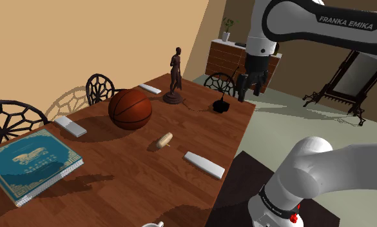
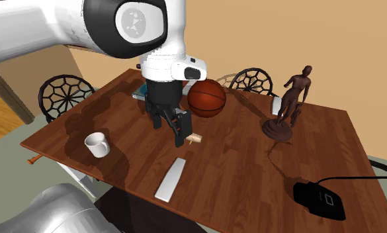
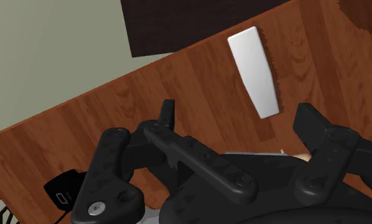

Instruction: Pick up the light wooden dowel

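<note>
Black gripper (image 3: 236, 109) spread wide, empty; stubby pale cylindrical dowel (image 1: 162, 139) lies on wood-grain table (image 1: 116, 171)

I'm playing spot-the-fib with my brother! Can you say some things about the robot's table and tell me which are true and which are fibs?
1. The gripper is holding the dowel. False: its fingers stand open, and the dowel lies on the table.
2. The basketball sits on the table near the dowel. True.
3. The mug is tipped over. False: it stands upright.
4. The figurine stands upright. True.
5. The book is red. False: its cover is blue-green.
</note>
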Tool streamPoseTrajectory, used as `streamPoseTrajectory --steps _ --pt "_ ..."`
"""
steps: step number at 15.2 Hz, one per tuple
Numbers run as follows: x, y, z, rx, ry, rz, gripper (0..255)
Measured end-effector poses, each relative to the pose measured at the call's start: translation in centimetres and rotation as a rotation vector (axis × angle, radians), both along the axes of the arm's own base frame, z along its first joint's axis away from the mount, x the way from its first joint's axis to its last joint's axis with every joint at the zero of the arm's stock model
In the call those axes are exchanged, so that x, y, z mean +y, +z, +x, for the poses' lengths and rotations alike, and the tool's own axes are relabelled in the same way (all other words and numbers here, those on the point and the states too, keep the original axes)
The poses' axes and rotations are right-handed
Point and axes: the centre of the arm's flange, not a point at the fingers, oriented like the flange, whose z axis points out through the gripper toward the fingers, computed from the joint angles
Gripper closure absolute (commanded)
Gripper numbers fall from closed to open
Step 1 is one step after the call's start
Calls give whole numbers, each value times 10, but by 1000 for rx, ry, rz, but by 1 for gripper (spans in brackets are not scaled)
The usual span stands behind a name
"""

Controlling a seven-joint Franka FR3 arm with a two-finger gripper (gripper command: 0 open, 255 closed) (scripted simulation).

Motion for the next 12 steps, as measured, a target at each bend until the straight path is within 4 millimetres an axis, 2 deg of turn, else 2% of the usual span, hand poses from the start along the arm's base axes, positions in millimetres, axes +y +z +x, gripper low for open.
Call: streamPoseTrajectory --steps 3,12 --pt "7 -9 6 -4 -31 3 0" --pt "57 -99 52 -37 -267 24 0"
